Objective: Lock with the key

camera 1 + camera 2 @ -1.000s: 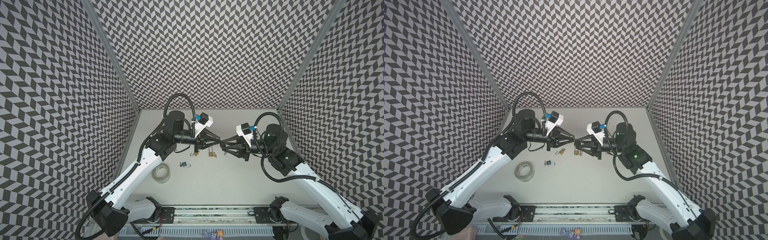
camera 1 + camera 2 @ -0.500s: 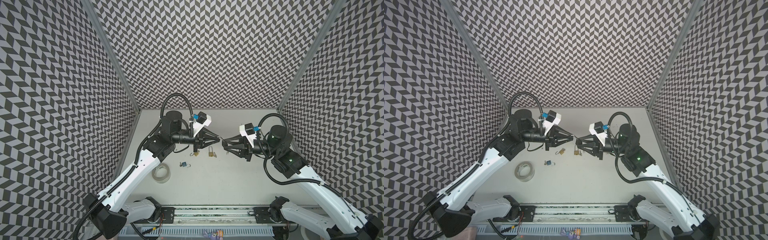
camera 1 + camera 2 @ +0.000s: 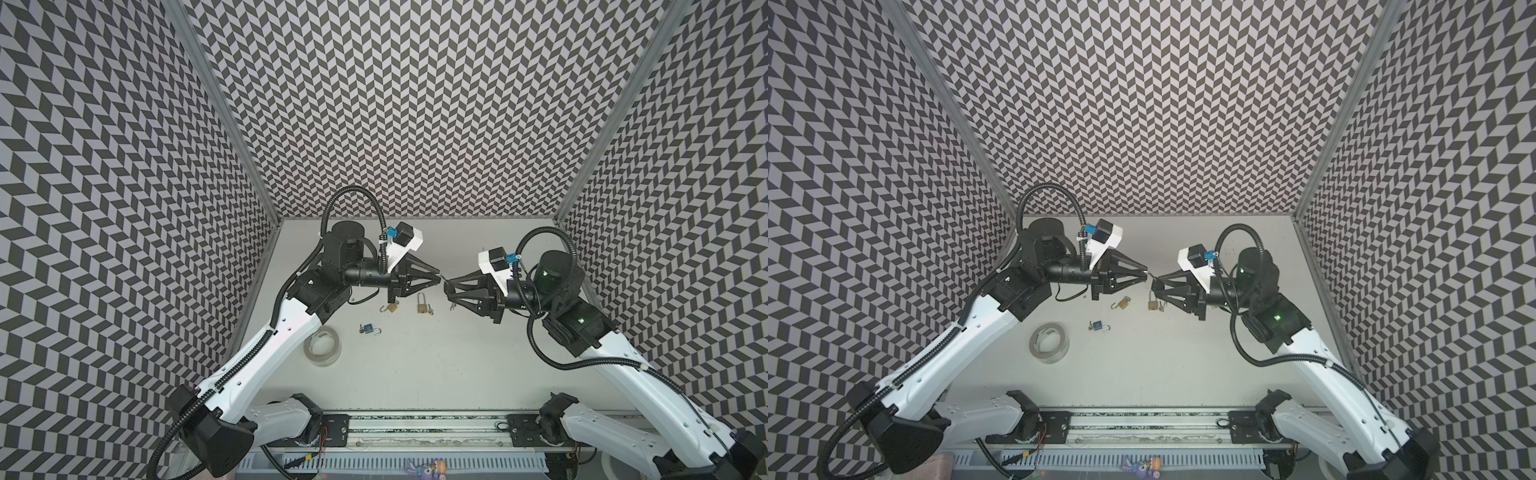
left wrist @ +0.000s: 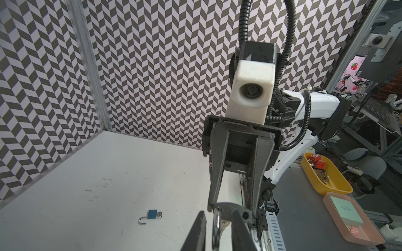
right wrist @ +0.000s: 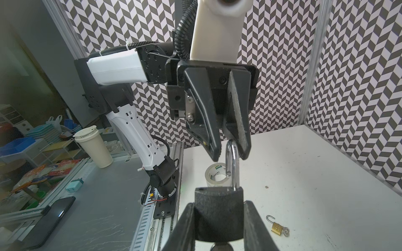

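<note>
Right claw (image 3: 448, 286) pinches the black padlock (image 5: 218, 214) by its body, aloft near the long-shackled brass padlock (image 3: 421, 306) on the desk (image 3: 415, 374); left claw (image 5: 230, 156) straddles the shackle (image 5: 234, 171), true pinch unclear; shackle looks unseated, so closing seems in hand; next, press it squarely home.

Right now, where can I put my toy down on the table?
Roomiest: the bare patch between the tape roll, the right arm and the front rail. Also the strip along the back wall. Crowded: the middle, where the left gripper and right gripper meet near small padlocks and keys.
</note>
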### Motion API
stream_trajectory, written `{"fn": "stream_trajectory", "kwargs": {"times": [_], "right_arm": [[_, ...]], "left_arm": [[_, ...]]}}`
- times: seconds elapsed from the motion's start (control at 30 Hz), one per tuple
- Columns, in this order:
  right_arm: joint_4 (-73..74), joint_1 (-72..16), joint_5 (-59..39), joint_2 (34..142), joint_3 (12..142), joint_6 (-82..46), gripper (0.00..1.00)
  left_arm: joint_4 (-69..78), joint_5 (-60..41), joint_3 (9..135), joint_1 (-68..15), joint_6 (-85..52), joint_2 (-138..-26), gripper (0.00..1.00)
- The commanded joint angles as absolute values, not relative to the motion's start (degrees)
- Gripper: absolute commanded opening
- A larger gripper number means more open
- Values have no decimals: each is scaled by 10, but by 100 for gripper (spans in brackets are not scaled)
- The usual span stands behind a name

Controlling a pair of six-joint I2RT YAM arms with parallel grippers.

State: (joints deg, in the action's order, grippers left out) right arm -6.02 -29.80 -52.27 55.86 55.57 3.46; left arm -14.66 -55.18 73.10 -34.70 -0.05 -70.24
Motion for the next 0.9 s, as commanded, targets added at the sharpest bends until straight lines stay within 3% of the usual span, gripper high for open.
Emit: {"fn": "stream_trajectory", "kwargs": {"times": [0.0, 0.17, 0.47, 0.5, 0.53, 0.67, 0.77, 0.87], "right_arm": [[-38, -295, -532, 553, 571, 43, 0], [-40, -295, -533, 554, 570, 43, 0], [-38, -296, -523, 550, 570, 44, 2], [-35, -296, -518, 548, 570, 42, 10], [-29, -296, -510, 546, 569, 37, 32], [17, -296, -480, 532, 554, 9, 67], [89, -295, -440, 515, 529, -40, 70], [211, -286, -419, 507, 494, -153, 62]], "left_arm": [[-146, -564, 731, -345, 4, -707, 23], [-146, -566, 733, -347, 6, -711, 21], [-131, -568, 735, -347, -5, -707, 1], [-123, -562, 733, -347, -13, -705, 0], [-113, -557, 732, -347, -24, -702, 0], [-70, -533, 718, -343, -61, -683, 0], [-19, -526, 697, -332, -103, -671, 0], [56, -528, 667, -322, -161, -657, 0]]}}
